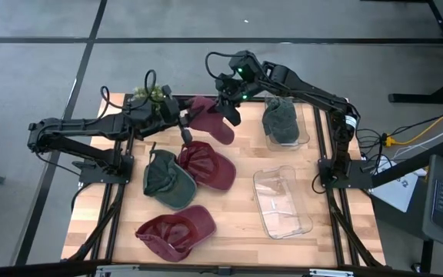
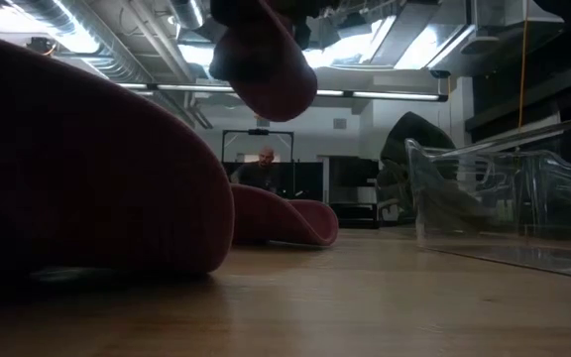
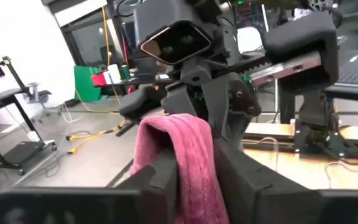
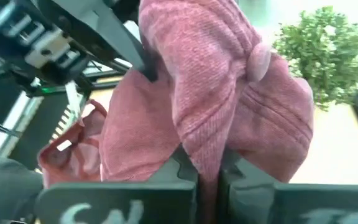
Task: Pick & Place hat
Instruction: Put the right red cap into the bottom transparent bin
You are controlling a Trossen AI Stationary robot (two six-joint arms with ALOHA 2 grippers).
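A red hat (image 1: 210, 119) hangs in the air over the far middle of the table, between my two grippers. My left gripper (image 1: 184, 117) reaches it from the left and my right gripper (image 1: 223, 108) from the far right; both have its cloth between their fingers. In the low view the hat (image 2: 266, 69) hangs well above the tabletop. The right wrist view shows its crown with the top button (image 4: 258, 59). My left gripper (image 3: 197, 180) has a bunched fold of the hat's cloth (image 3: 191, 155) between its two fingers. It comes in level from the table's left. The hat is clear of the table. My right gripper (image 4: 209, 168) pinches a fold of the crown cloth (image 4: 204, 143) between its two fingers, below the top button. It slants down from the far right. The hat is lifted clear, its brim (image 1: 223, 132) drooping toward the near side.
On the table lie a green hat (image 1: 164, 178), a red hat (image 1: 206, 163) and another red hat (image 1: 177, 231) near the front. A clear bin (image 1: 304, 131) at far right holds a green hat (image 1: 281, 121); a second clear bin (image 1: 281, 201) stands nearer. A plant (image 1: 151, 94) sits far left.
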